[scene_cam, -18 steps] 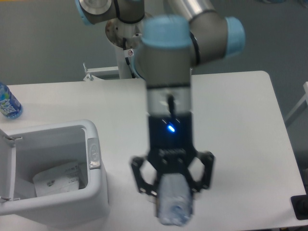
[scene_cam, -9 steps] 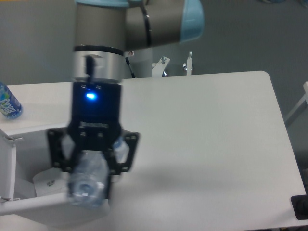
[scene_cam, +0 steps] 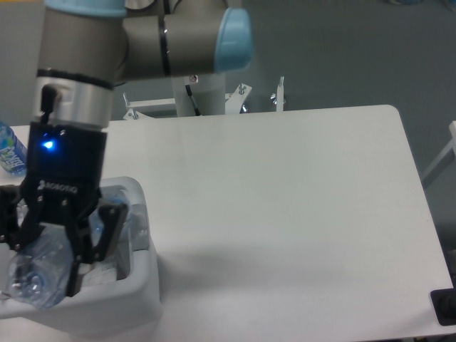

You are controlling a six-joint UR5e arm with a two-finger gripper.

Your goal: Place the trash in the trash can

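My gripper (scene_cam: 44, 265) is shut on the clear thin plastic bottle (scene_cam: 34, 279) and holds it over the open mouth of the white trash can (scene_cam: 137, 299) at the table's front left. The bottle's crumpled body sticks out below the fingers, above the can's inside. The white cardboard carton is partly hidden behind the gripper and the bottle. The can's lid is out of sight behind the gripper.
A bottle with a blue-and-white label (scene_cam: 8, 154) stands at the far left edge of the white table (scene_cam: 299, 214). The arm's base and mounting brackets (scene_cam: 214, 100) are behind the table's back edge. A black object (scene_cam: 446, 306) sits at the right front corner.
The gripper has carried the clear bottle leftward from the table's front middle, across the can's right rim, to above the can's opening. The carton seen inside the can is now partly covered.
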